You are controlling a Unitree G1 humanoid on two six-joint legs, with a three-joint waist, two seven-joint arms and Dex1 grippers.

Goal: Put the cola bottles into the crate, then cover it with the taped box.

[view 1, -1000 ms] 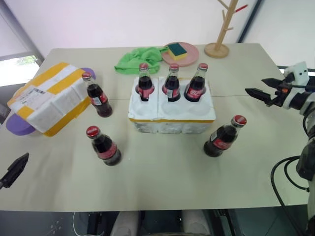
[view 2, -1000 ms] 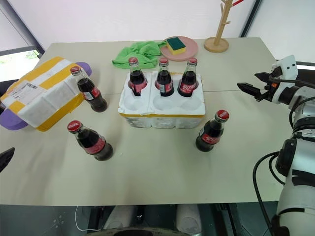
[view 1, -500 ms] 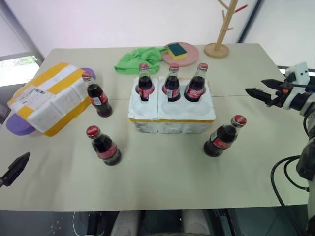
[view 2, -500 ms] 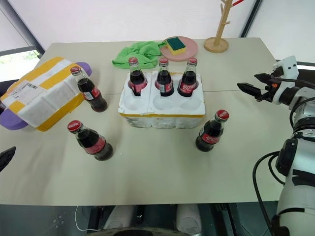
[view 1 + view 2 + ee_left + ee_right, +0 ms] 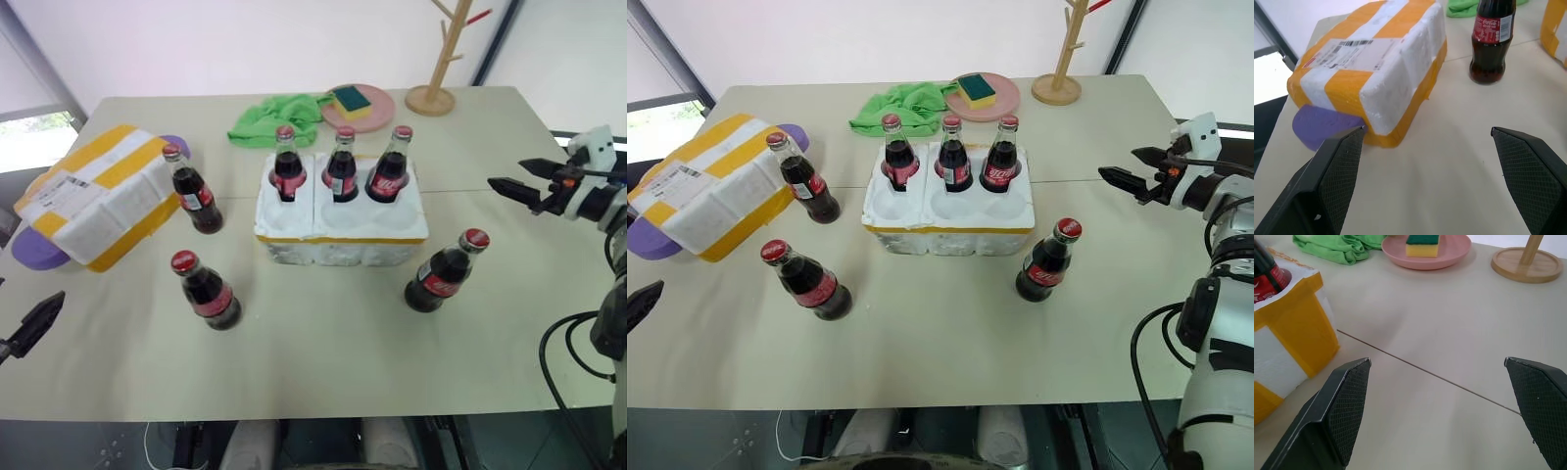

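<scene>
at far right of frame the right gripper (image 5: 517,180) hangs wide open and empty, left gripper (image 5: 1427,161) too, the left one shifted slightly over the last second. crate (image 5: 341,235) at centre holds three cola bottles (image 5: 342,166), three on the table (image 5: 323,343); taped box (image 5: 98,194) upper left, so no progress.

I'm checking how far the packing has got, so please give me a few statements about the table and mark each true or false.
1. Three cola bottles stand in the back row of the crate. True.
2. The crate's front wells hold bottles. False: the front three wells are empty.
3. Three bottles stand loose on the table. True: one beside the taped box, one near the front left, one right of the crate.
4. The taped box covers the crate. False: it lies to the crate's left, on a purple thing.
5. The right end effector holds a bottle. False: it is open and empty.
</scene>
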